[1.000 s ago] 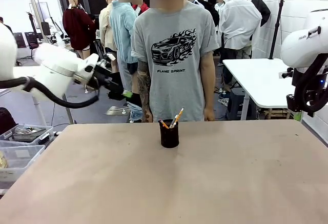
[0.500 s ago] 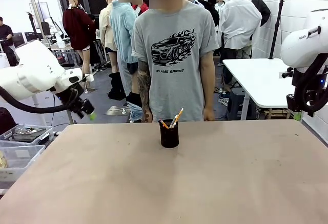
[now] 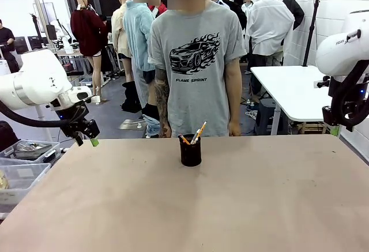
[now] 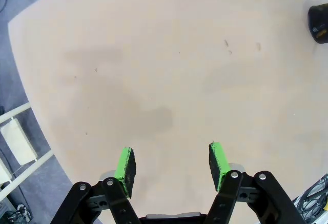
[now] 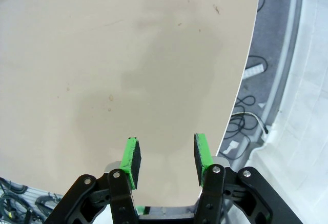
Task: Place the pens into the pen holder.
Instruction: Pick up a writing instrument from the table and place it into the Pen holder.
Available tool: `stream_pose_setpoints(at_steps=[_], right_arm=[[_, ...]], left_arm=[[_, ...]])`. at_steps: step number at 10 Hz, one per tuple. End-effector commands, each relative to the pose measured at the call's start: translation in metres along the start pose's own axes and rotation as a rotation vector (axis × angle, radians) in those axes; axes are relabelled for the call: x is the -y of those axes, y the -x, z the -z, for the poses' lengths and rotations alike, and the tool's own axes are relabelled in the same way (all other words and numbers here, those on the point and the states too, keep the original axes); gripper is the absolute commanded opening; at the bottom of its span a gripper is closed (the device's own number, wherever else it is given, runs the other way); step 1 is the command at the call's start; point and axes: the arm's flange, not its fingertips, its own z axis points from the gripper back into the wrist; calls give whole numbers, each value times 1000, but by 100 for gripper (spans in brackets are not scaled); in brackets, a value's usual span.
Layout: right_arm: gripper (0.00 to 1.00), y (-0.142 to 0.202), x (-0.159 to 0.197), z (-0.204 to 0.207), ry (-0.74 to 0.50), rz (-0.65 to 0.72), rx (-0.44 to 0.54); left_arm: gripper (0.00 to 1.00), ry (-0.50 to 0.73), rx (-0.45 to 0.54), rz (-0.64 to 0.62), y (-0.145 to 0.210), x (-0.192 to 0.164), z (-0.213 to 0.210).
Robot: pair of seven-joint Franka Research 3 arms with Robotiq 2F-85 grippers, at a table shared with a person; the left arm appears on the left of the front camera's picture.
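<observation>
While pens [image 3: 196, 134] stand in pen holder [image 3: 191, 151] — tips tilted upper right — both arms' fingers spread, empty.

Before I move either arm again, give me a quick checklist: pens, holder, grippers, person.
1. Pens in the holder: ok, several stand in it, tips leaning out over the rim.
2. Holder upright on the table: ok, near the far edge, at the middle.
3. Left gripper free: ok, open, nothing between the pads, above the table's left edge.
4. Right gripper free: ok, open, nothing held, above the table's right edge.
5. Person out of the way: ok, standing behind the far edge, arms at the sides.
6. Stray pens on the table: cannot tell for all of it; none on the parts seen.
</observation>
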Motion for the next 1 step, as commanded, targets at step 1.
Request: stream_pose_setpoints(at_steps=[1], right_arm=[[54, 0, 0, 1, 2, -10, 0]], left_arm=[[75, -3, 22, 24, -2, -3, 0]])
